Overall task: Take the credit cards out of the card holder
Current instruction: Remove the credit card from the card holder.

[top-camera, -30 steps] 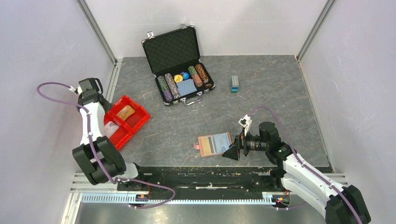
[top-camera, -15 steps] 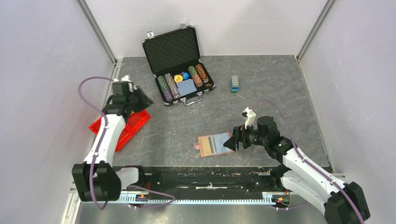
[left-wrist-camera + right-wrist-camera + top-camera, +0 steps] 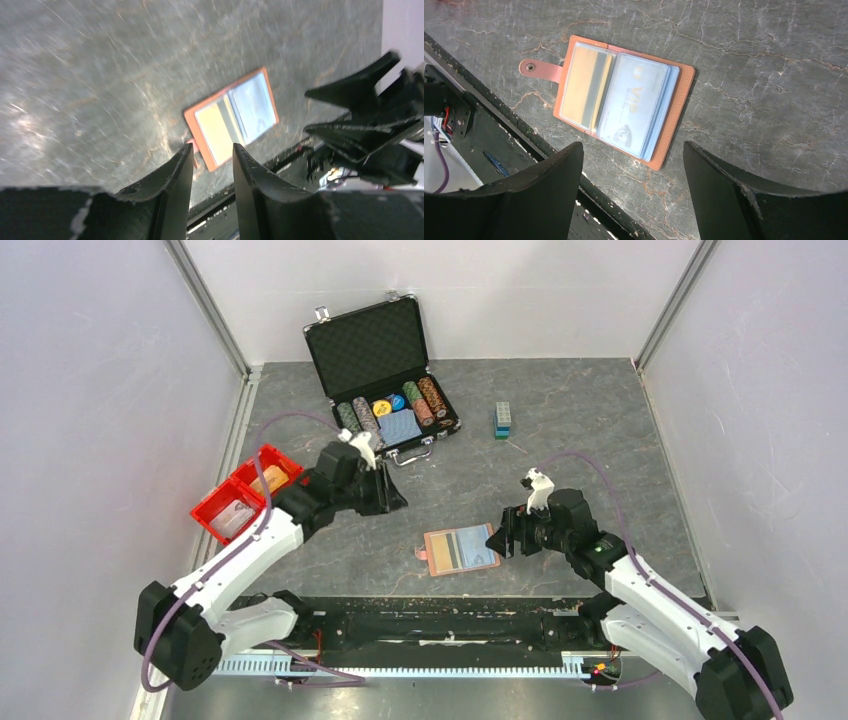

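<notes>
The card holder (image 3: 460, 550) lies open by the surface's near edge, credit cards (image 3: 639, 112) inside. The right tool (image 3: 503, 538), spread wide, hovers at its right side. The left tool (image 3: 393, 496), narrowly parted and empty, hangs well apart.

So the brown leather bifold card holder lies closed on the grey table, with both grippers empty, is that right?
Not quite: the brown card holder lies open, not closed, its credit cards showing; the right wrist view shows it. It is on the grey table, and the left gripper and right gripper are empty.
</notes>
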Available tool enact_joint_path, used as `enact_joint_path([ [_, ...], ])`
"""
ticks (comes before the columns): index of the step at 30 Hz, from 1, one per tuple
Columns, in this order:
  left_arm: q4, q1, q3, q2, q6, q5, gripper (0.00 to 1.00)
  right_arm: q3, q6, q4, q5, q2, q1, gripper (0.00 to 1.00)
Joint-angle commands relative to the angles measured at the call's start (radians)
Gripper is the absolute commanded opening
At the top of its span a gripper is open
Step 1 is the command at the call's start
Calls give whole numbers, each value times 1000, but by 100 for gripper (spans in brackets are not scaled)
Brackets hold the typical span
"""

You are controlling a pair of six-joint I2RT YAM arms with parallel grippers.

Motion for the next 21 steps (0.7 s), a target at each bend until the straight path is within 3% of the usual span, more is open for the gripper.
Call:
enact_joint_path([
  [1, 101, -111, -104, -21, -109, -12, 42, -11, -6, 35, 41, -23, 37, 76],
  [9, 298, -249, -225, 102, -200, -42, 46, 30, 105, 56, 163, 46, 167, 75],
  [21, 365, -336, -220, 304, -179, -115, 48, 50, 127, 64, 198, 77, 219, 77],
])
